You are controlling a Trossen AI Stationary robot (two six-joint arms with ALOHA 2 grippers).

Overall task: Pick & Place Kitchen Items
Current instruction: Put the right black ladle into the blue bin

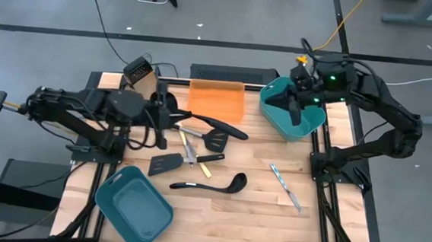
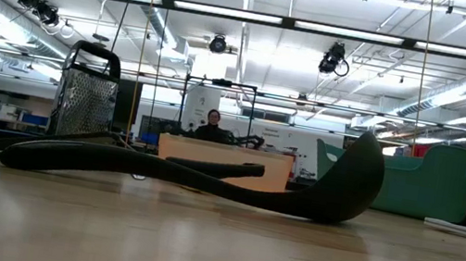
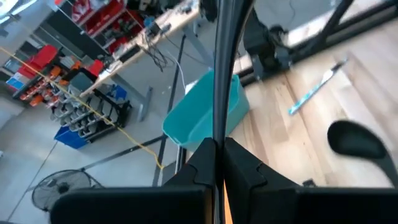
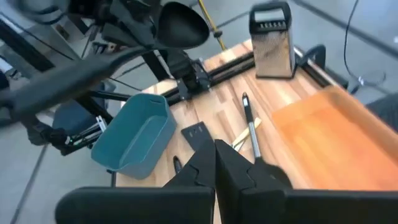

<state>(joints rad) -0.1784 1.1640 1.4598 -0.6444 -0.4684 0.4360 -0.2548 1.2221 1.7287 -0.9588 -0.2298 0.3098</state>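
Left end effector (image 1: 158,104), at upper left of the high view, is closed on the thin handle of a glossy black plastic ladle (image 1: 201,122). Right end effector (image 1: 298,85), fingers pressed together and holding nothing, is seen over the teal rectangular plastic bin (image 1: 307,126) at upper right. On the pale wood-grain counter (image 1: 256,208) a second curved black ladle (image 1: 210,185) lies centrally, with two slotted black spatulas (image 1: 166,162) and slim silver cutlery (image 1: 285,186) nearby.
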